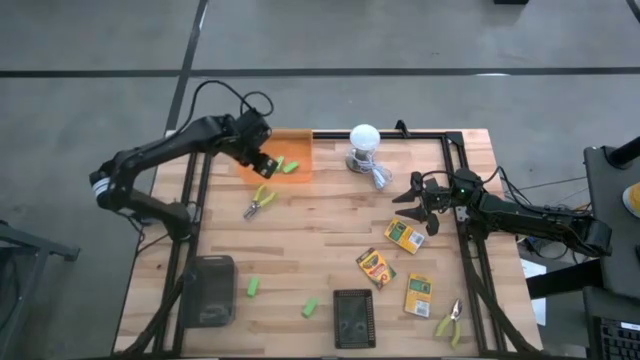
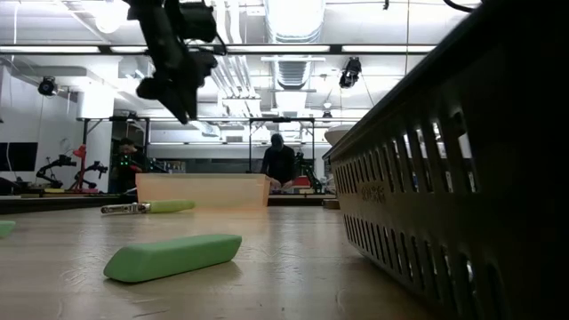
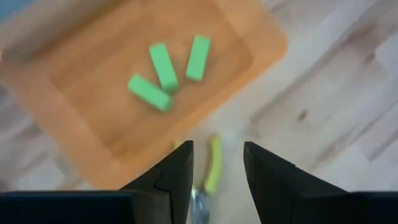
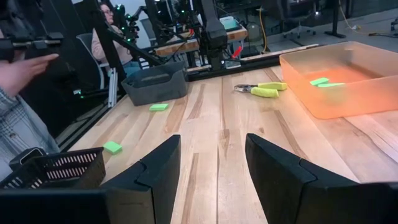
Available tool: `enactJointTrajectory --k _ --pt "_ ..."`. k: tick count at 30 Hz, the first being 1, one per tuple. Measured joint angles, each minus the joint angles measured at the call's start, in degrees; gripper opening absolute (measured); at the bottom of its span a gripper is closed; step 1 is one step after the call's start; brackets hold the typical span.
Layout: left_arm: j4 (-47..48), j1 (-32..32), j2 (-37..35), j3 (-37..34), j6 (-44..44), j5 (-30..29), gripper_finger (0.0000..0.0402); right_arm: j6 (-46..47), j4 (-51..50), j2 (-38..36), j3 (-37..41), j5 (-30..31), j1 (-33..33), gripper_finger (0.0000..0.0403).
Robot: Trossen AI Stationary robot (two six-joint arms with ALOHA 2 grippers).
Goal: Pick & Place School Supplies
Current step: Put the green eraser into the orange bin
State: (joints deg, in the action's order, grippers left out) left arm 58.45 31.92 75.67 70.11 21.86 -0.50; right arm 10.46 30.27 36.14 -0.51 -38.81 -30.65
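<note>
Three bright-green blocks [image 3: 165, 68] lie in the orange tray [image 1: 262, 140] at the table's far left. My left gripper [image 3: 217, 149] hovers open above the tray's near rim [image 2: 203, 189], and under its fingers a yellow-green-handled plier tool [image 3: 213, 163] lies flat on the table [image 1: 260, 200]. Two more green blocks [image 1: 254, 287] [image 1: 310, 307] lie near the front. Three crayon boxes [image 1: 405, 235] [image 1: 376, 267] [image 1: 418, 295] and a second plier tool [image 1: 450, 322] lie flat on the right. My right gripper [image 1: 418, 200] waits open, low over the right side, touching nothing.
A white bulb with a cable [image 1: 364, 142] stands at the far middle. A dark mesh basket and a solid dark grey bin sit at the near edge; one fills the right of the low view [image 2: 444, 178]. A person's hand [image 4: 25, 62] shows beyond the table.
</note>
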Motion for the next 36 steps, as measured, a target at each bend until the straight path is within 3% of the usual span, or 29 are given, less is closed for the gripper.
enactJointTrajectory --k 9,18,23,36 --pt "9.8 -15.5 -3.7 0.0 18.7 -4.1 0.0145 0.0 0.0 0.0 0.0 0.0 0.0 0.0178" --pt "10.6 -38.7 -2.7 0.0 48.1 -12.3 0.0145 0.0 0.0 0.0 0.0 0.0 0.0 0.0178" --pt "10.6 -48.1 -0.9 -0.1 61.0 -14.1 0.0145 0.0 0.0 0.0 0.0 0.0 0.0 0.0178" --pt "9.4 -63.8 4.1 -0.1 73.8 -13.9 0.0145 0.0 0.0 0.0 0.0 0.0 0.0 0.0178"
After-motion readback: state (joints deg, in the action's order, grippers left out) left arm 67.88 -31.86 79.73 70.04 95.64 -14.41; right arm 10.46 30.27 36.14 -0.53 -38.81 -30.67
